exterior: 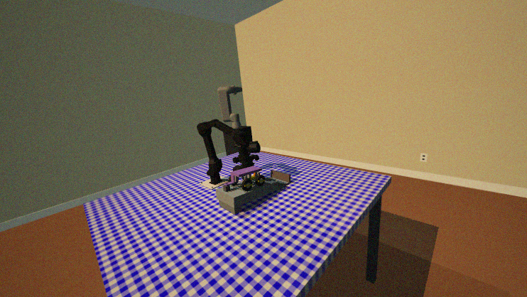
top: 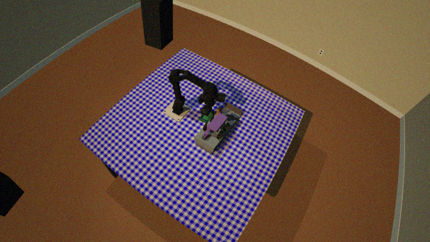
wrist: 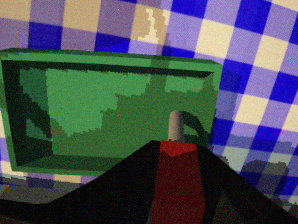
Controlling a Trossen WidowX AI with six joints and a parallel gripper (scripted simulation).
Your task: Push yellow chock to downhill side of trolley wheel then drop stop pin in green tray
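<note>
My gripper is shut on the red-headed stop pin. The red head is between the fingers, and the grey shaft points over the right part of the green tray. The pin's height above the tray floor is hard to judge. The purple trolley stands on the ramp. The chock's orange handle shows beside the trolley's downhill part; yellow and orange show behind it in the exterior view. Whether the chock touches a wheel cannot be told.
A brown end board stands at the ramp's low end. The tray lies between the ramp and the arm's pale base plate. A blue-checked cloth covers the table.
</note>
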